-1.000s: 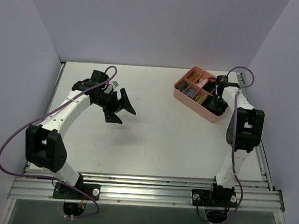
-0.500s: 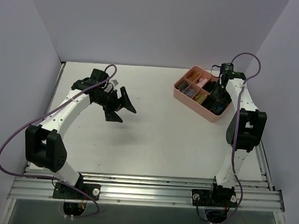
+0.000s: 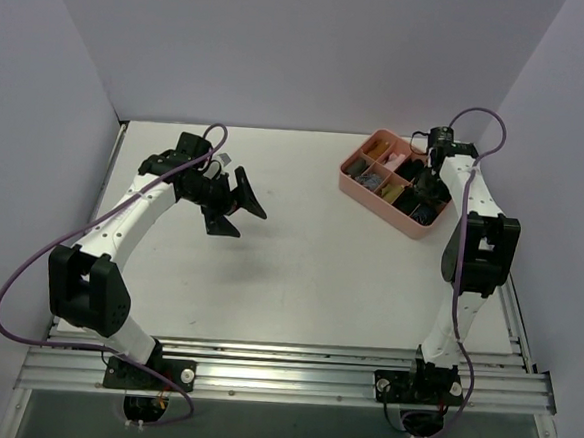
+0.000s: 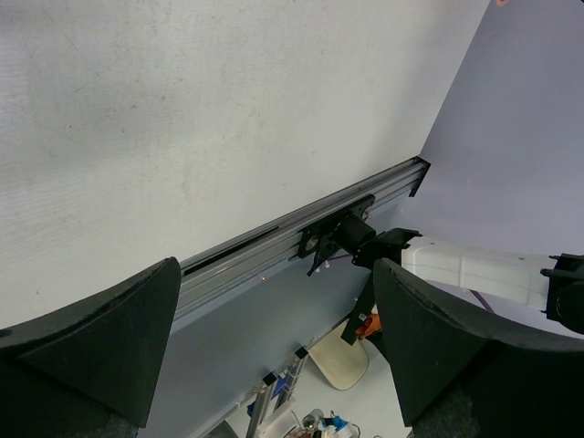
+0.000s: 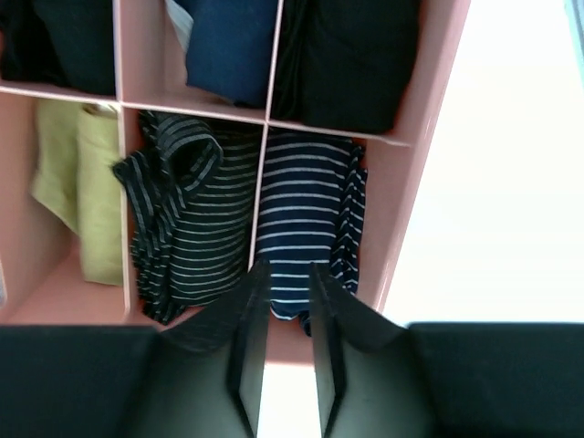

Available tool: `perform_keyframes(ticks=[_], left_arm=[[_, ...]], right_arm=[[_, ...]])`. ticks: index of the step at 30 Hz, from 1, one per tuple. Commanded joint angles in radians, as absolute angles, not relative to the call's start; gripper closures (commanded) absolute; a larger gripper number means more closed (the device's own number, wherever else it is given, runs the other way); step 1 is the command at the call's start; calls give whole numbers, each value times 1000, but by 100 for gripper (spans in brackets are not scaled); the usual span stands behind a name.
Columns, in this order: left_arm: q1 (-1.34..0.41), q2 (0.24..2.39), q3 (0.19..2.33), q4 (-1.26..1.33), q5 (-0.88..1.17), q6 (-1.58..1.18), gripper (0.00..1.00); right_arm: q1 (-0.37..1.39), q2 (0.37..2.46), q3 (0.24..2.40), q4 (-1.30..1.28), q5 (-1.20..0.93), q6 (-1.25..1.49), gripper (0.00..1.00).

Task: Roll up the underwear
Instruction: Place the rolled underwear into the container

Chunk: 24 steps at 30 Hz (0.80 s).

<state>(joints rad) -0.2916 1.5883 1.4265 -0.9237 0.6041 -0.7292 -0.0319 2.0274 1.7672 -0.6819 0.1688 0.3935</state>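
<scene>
The underwear (image 5: 306,219), navy cloth with thin light stripes, lies folded in a near compartment of the pink tray (image 5: 420,182). My right gripper (image 5: 287,274) hovers just over that compartment's near wall, jaws a narrow gap apart with nothing between them. In the top view the right gripper (image 3: 430,186) hangs over the tray (image 3: 359,191) at the back right. My left gripper (image 3: 235,203) is held wide open above the table's left half, holding nothing. In the left wrist view its fingers (image 4: 100,338) frame table, rail and the floor beyond.
Other compartments hold a black striped garment (image 5: 178,219), a yellow-green cloth (image 5: 78,182), a plain blue cloth (image 5: 228,46) and black bundles (image 5: 351,59). The table's near edge is an aluminium rail (image 3: 292,364). Walls close in left, back and right.
The right wrist has lifted and drawn back toward the far wall over the tray, and its jaws have narrowed. The left arm has barely shifted.
</scene>
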Motion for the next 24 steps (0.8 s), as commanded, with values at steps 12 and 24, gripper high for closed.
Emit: perform_keyframes(ticks=[12,24], left_arm=[[-285,1577,1456,-960,577,-718,6],[-284,1548,1672,-1008,517,-647,6]], right_arm=[[-29,2069,1626,-640,196,411,90],[-12,1964,1785,-770,207,417,89]])
